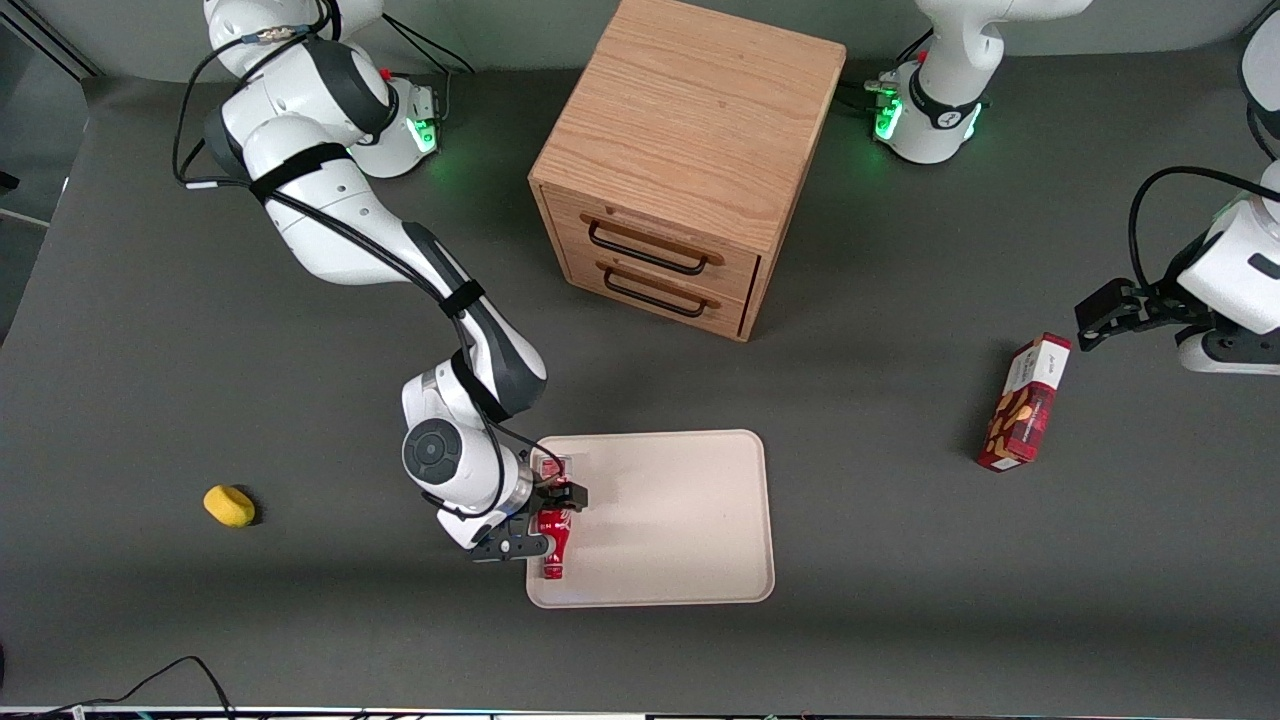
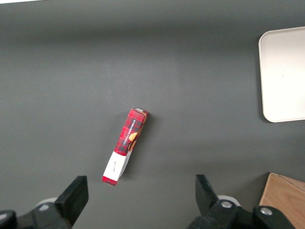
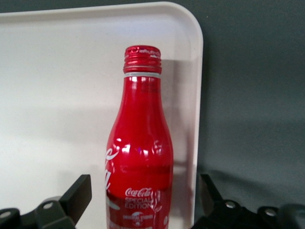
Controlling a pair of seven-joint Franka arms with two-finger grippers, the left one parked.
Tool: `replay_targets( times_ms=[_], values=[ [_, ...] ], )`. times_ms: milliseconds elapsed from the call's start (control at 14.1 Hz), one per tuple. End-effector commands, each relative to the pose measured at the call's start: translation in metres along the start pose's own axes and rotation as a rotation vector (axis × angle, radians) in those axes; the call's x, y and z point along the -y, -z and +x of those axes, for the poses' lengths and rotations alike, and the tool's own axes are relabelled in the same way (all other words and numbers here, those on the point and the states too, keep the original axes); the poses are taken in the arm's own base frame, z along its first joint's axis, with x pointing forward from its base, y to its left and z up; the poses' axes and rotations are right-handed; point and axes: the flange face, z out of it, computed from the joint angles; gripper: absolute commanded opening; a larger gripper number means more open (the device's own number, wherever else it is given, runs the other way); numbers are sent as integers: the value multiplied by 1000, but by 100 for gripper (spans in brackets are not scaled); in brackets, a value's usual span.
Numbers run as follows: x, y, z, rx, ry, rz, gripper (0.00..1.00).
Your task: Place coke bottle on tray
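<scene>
The wooden drawer cabinet (image 1: 680,170) is the biggest thing on the dark table (image 1: 900,560), standing at about twelve o'clock from the tray (image 1: 680,520) in the front view, its two handled drawers facing the camera.

The working right arm (image 1: 340,215) reaches from its base down across the table, elbow bent, wrist turned over the tray's edge toward the working arm's end of the table.

The tray is pale beige, flat, with rounded corners and a low rim. It lies nearer the front camera than the cabinet.

The snack box (image 1: 1025,403), red and white, lies toward the parked arm's end of the table, at roughly three o'clock from the tray and well apart from it.

The gripper (image 1: 545,520) sits over the tray's edge. In the right wrist view its two fingers stand apart on either side of the coke bottle (image 3: 139,157), seemingly not touching it, though the contact is hard to judge.

The coke bottle is glossy red with white script, a ribbed red cap and narrow neck. It lies on the tray just inside the rim, its cap pointing to six o'clock in the front view.

A small yellow object (image 1: 229,505) rests at nine o'clock from the tray.
</scene>
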Motion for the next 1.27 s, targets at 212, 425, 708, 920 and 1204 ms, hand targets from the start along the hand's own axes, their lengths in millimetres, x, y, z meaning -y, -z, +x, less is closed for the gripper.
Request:
replay_targets(
  times_ms=[212,425,708,920,1204],
  values=[
    [5,78,16,-53,-53,44,100],
    [-16,177,11,-51,-101,59,100],
    [-48,266,-14,6,-114,3,100],
    [-82,327,-47,5,-128,-74,100],
    [-137,382,-104,-18,-147,-120,100]
  ],
)
